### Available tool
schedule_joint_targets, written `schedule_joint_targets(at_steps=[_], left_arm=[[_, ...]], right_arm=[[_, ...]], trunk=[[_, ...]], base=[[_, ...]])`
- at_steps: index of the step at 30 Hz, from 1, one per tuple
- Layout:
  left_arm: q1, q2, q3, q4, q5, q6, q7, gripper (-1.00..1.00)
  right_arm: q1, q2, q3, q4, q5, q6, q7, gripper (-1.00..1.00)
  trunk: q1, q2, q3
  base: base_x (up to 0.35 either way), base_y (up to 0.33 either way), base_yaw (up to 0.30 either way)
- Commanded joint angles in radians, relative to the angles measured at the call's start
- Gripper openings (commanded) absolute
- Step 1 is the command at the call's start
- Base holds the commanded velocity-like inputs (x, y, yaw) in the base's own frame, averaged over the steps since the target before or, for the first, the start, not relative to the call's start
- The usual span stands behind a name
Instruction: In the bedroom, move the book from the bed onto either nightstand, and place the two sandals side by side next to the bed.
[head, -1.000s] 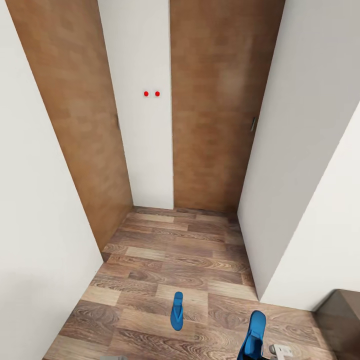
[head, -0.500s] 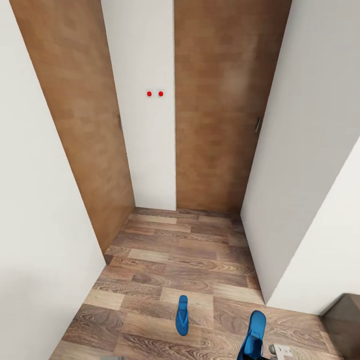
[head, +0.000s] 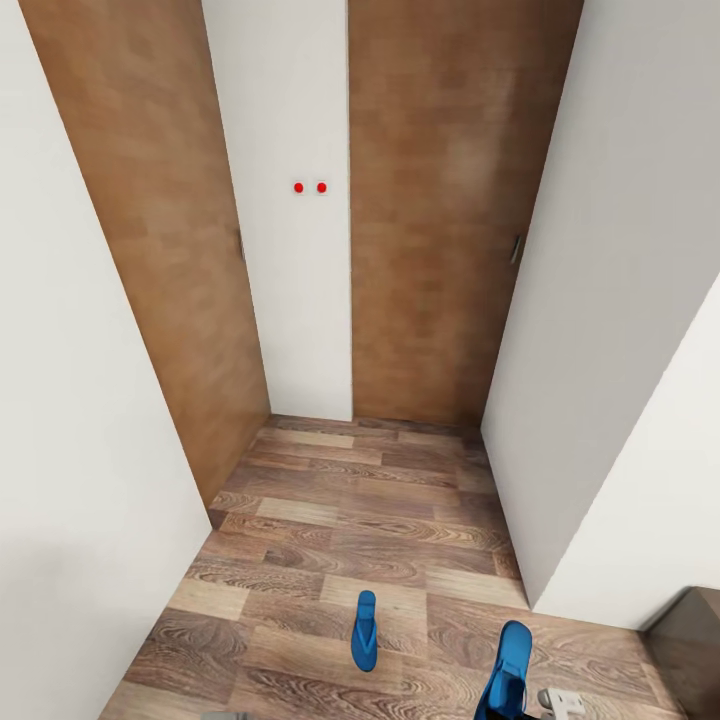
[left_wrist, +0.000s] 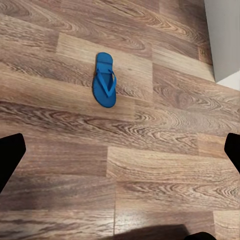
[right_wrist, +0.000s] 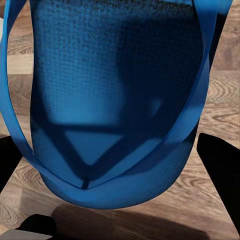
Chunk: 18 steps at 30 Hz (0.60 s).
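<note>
Blue sandals, two total: one (head: 364, 630) lay flat on the wood floor (head: 330, 520), the other (head: 505, 670) was gripped by the right hand (head: 545, 705); left hand (left_wrist: 120, 150) spread open

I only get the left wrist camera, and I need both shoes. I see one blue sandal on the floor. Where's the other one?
Observer: The other sandal hangs off the floor, between the right gripper fingers.
Operator: What's in front of us?
Observer: A brown door stands straight ahead, past the floor sandal.
Operator: Anything on the right side?
Observer: A dark brown furniture corner sits low on the right, next to a white wall.
</note>
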Motion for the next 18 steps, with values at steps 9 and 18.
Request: schedule_joint_targets(at_steps=[9, 18], left_arm=[[-0.001, -0.001, 0.007, 0.001, -0.001, 0.000, -0.008, 1.00], [-0.012, -0.011, -0.007, -0.082, -0.014, 0.072, 0.000, 1.00]], right_arm=[[-0.002, 0.000, 0.008, 0.004, -0.008, -0.007, 0.005, -1.00], [-0.002, 0.000, 0.008, 0.004, -0.008, -0.007, 0.004, -1.00]], trunk=[[0.000, -0.001, -0.001], [0.000, -0.001, -0.001]], base=[[0.000, 0.000, 0.000], [0.000, 0.000, 0.000]])
